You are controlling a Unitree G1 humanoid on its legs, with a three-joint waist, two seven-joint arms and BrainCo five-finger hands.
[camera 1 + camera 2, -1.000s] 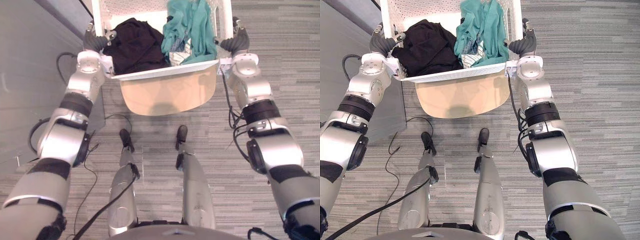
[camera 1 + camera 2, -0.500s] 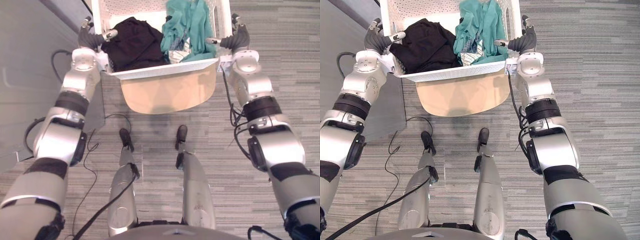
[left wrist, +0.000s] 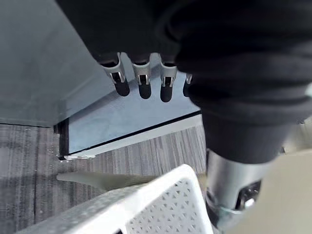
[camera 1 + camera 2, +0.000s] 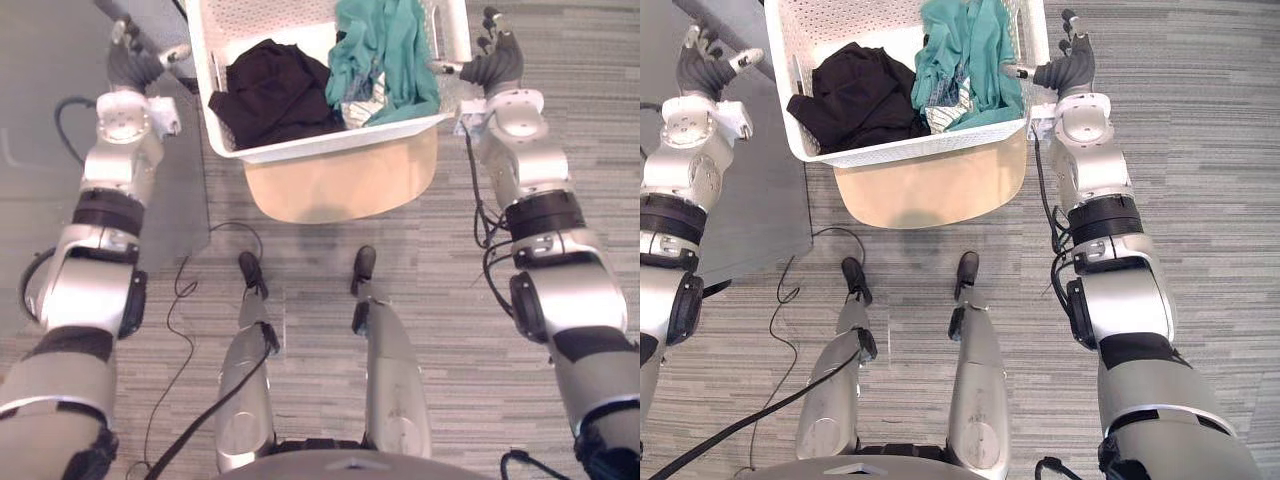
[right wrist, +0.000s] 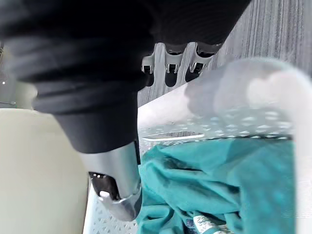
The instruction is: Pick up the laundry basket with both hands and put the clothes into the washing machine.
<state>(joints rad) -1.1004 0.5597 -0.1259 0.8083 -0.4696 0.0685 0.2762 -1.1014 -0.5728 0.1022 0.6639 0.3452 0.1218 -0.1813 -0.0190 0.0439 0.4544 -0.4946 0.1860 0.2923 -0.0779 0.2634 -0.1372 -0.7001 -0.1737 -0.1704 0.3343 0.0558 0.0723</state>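
Observation:
The white perforated laundry basket (image 4: 330, 146) rests on a beige chair (image 4: 340, 188). In it lie a black garment (image 4: 270, 95) and a teal garment (image 4: 385, 55). My left hand (image 4: 135, 65) is held well to the left of the basket, over a grey panel, with its fingers (image 3: 141, 84) straight and holding nothing. Just outside the basket's right rim (image 5: 253, 92) is my right hand (image 4: 497, 65), its fingers (image 5: 170, 66) relaxed and its thumb (image 5: 117, 187) pointing at the teal cloth (image 5: 219, 180). It grips nothing.
A grey flat panel (image 4: 40, 150) runs along the left, with its edge (image 3: 131, 136) close to the basket's left side. Striped grey carpet (image 4: 560, 120) spreads to the right and in front of the chair.
Both hands have let go of the basket's rims and moved outward, the left one far to the left. The basket has stayed on the beige chair.

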